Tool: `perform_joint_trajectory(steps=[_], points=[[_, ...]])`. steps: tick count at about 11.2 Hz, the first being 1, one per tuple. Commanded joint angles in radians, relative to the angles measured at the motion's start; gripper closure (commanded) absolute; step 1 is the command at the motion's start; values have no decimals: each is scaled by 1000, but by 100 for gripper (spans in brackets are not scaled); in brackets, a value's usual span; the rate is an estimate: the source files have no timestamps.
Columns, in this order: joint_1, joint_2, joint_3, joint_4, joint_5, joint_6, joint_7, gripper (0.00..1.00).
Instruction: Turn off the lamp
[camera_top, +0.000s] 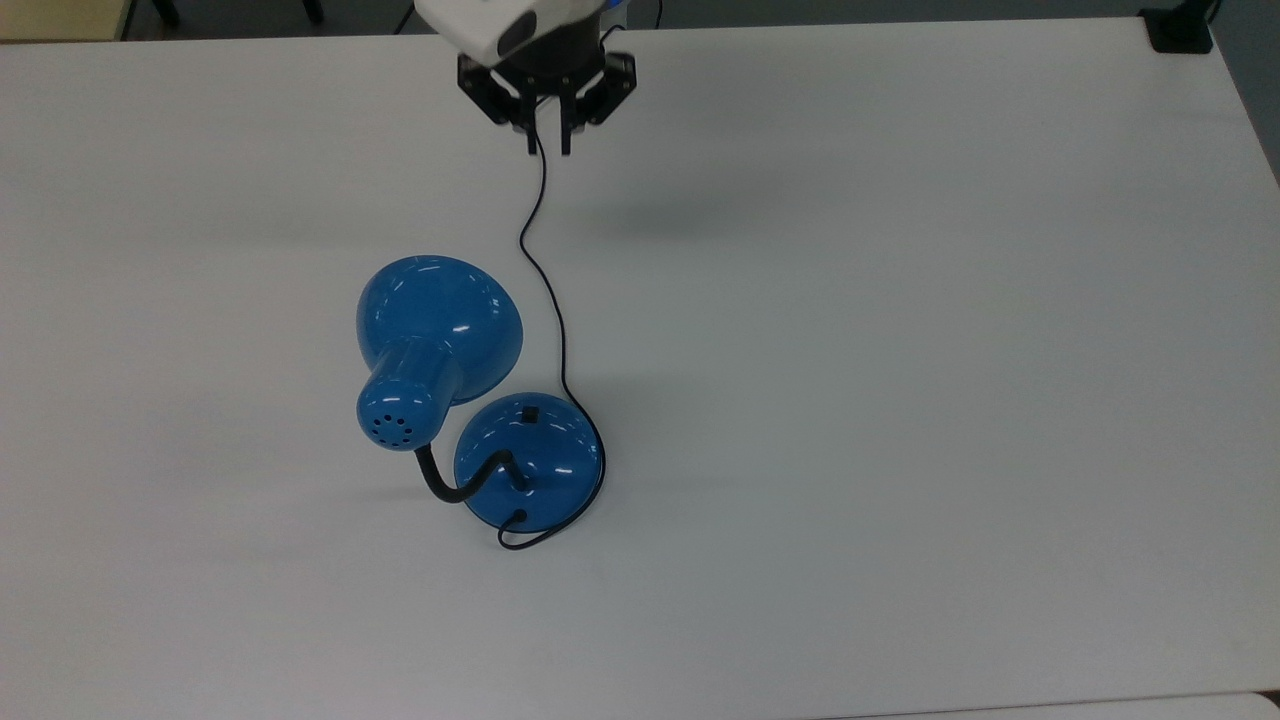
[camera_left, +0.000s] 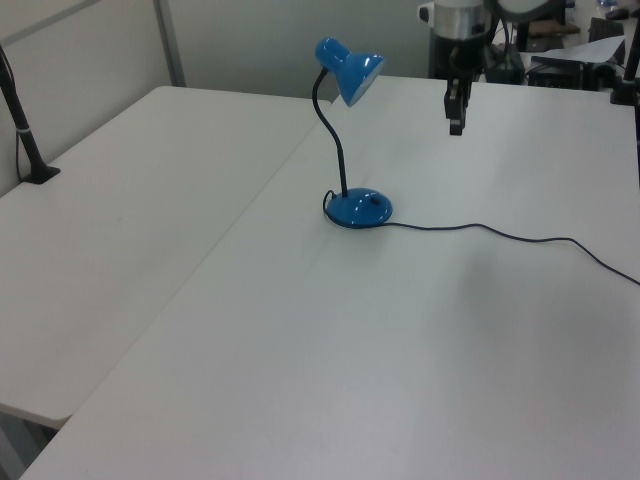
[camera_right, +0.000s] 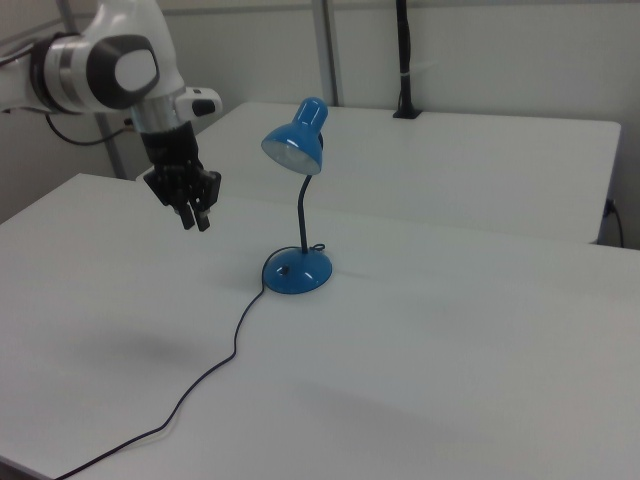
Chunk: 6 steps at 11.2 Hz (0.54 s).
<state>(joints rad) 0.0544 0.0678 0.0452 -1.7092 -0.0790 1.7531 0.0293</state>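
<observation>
The lamp stands near the middle of the white table: its domed blue base (camera_top: 545, 475) carries a small black switch (camera_top: 531, 412), and a black gooseneck rises to the bell shade (camera_top: 440, 315). No pool of light shows on the table under the shade (camera_right: 297, 140). My gripper (camera_top: 548, 146) hangs in the air far from the base, toward the top view's upper edge. It holds nothing, and its fingers stand a narrow gap apart. It is also seen at gripper (camera_left: 456, 125) and gripper (camera_right: 196, 222), well clear of the base (camera_left: 360, 208).
The lamp's thin black cord (camera_top: 545, 270) runs from the base under my gripper and trails across the table (camera_left: 520, 237). A black clamped post (camera_left: 25, 140) stands on the neighbouring table. A black clamp (camera_top: 1180, 30) sits at the table's corner.
</observation>
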Motion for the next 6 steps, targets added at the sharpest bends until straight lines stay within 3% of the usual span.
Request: perform_joint_trajectory(steps=[1,2,6], points=[[7,-37,-5,42,-11,-87,20,8],[8,-45,-7,42,-11,-96,26,0],[-2,-63,-15,45,-11,-101,55,0]])
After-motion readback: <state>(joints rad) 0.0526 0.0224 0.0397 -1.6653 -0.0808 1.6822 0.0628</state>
